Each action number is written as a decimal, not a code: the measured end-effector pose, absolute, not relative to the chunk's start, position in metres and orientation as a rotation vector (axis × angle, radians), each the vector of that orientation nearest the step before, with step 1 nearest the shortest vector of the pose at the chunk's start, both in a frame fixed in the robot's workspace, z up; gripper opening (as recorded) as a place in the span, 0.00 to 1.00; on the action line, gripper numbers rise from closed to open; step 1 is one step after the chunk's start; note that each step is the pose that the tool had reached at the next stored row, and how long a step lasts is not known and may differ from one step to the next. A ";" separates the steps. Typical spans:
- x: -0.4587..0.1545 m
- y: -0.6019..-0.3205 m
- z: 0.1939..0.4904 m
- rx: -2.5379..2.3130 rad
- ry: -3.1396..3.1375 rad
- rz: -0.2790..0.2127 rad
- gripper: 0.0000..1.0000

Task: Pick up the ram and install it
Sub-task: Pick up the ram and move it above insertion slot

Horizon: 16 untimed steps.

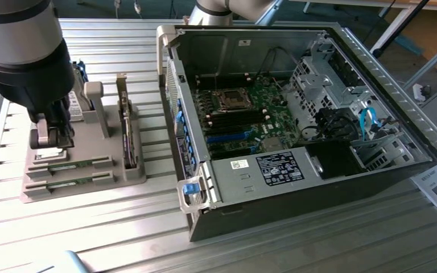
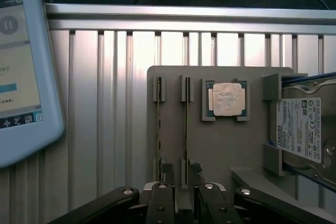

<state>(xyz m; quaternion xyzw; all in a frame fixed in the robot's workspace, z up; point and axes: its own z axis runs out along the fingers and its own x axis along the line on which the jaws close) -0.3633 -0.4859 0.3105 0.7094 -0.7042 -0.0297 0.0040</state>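
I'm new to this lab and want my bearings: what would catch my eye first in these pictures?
The opened computer case dominates the exterior view's right, its green motherboard laid bare. On the exterior view's left, the arm hangs over a grey tray, with its pincer open and clear of the ram sticks. A silver processor chip and a hard drive sit on the same tray.

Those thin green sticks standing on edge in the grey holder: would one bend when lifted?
Probably stiff: the ram runs straight between its end slots. Likely light, being so thin. Apt to tip if freed, since only slots in the grey holder keep it on edge.
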 end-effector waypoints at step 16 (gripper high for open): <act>-0.363 -0.486 0.310 2.228 -2.211 -0.083 0.25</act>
